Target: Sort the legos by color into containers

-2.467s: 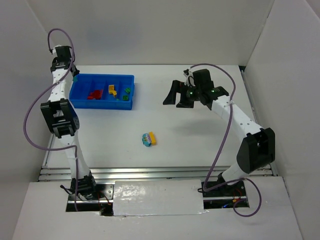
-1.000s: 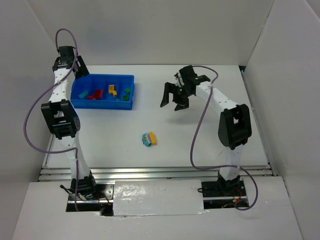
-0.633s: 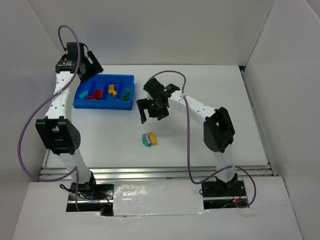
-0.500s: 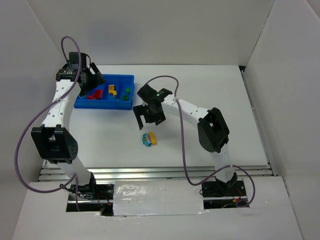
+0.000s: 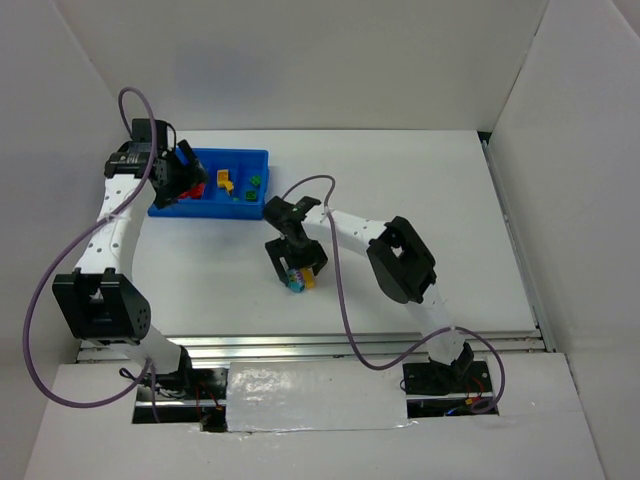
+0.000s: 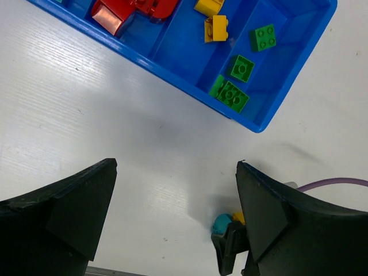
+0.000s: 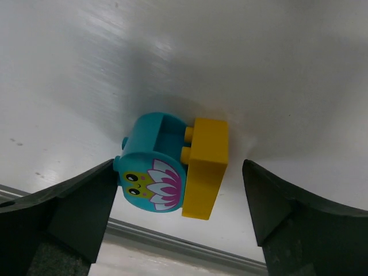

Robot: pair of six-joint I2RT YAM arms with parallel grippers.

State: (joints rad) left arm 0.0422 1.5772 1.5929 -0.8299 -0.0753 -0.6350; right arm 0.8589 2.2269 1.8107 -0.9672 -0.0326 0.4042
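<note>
The blue tray (image 5: 232, 211) sits at the back left with red (image 6: 133, 7), yellow (image 6: 216, 26) and green legos (image 6: 242, 68) in separate compartments. My left gripper (image 5: 178, 180) hovers open over the tray's left end (image 6: 175, 213), holding nothing. On the table, a cyan lego with a flower face (image 7: 152, 171) lies against a yellow lego (image 7: 206, 167). My right gripper (image 7: 178, 198) is open and straddles this pair (image 5: 297, 268). Its left finger is at the cyan lego's edge; the right finger stands apart from the yellow one.
White walls close off the table at the back and both sides. A metal rail (image 5: 320, 345) runs along the near edge. The right arm's purple cable (image 5: 345, 300) loops over the table near the loose pair.
My right gripper swung from the back right, leftward and nearer, down around the cyan and yellow pair. The left gripper moved from the tray's back left corner to over its left end.
</note>
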